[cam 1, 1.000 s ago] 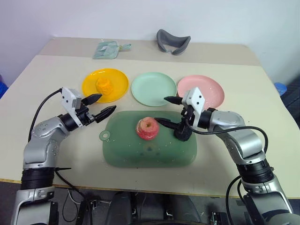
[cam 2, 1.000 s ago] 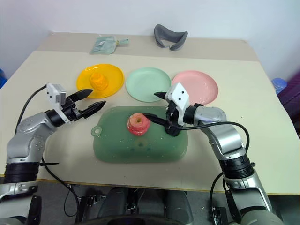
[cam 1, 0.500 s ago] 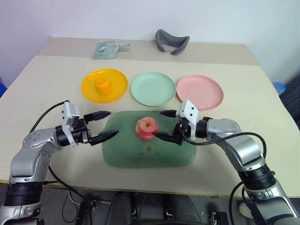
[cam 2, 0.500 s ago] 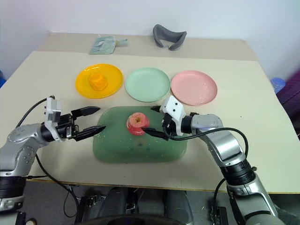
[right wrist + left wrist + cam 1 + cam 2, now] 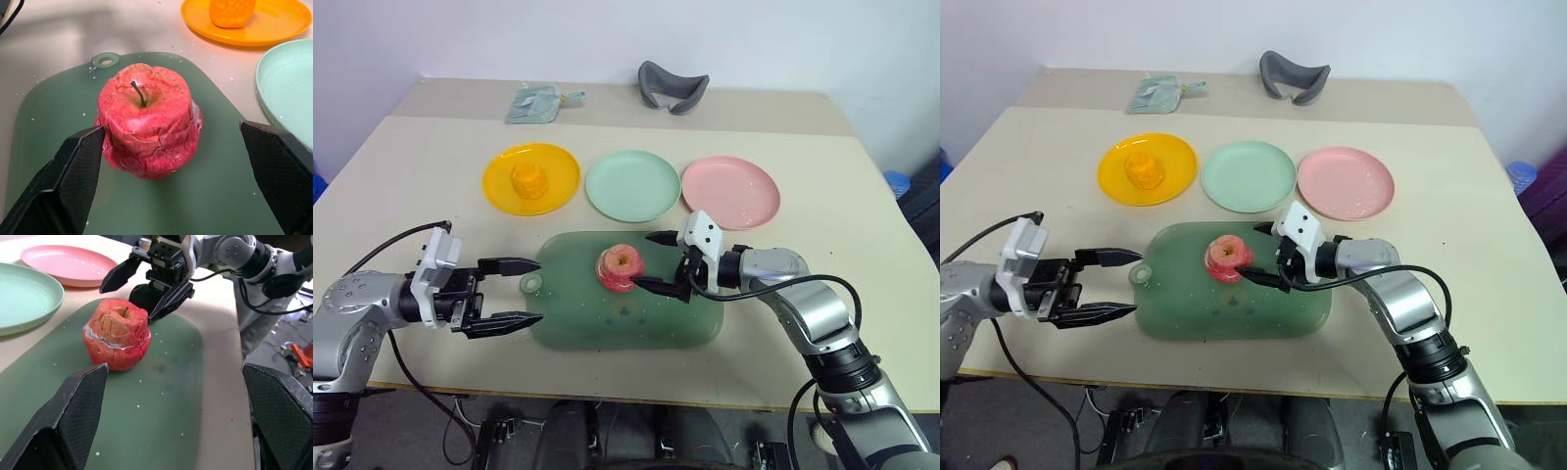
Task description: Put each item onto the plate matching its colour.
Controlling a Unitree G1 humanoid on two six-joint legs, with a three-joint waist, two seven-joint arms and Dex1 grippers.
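A beige table (image 5: 822, 176) stands against a white wall (image 5: 509, 39).

The red apple (image 5: 146, 120) has a cracked, wrinkled matt skin. It sits on a smooth translucent green plastic board (image 5: 607, 328). The counter (image 5: 822, 206) is matt beige.

pink plate (image 5: 63, 265) fully in view, packet (image 5: 536, 103) contents unreadable

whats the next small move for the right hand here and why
Probably ease the right hand forward and close on the red apple. Its open fingers already flank the apple, which sits on the green board, and the pink plate is bare. The left hand is open, off to the side.
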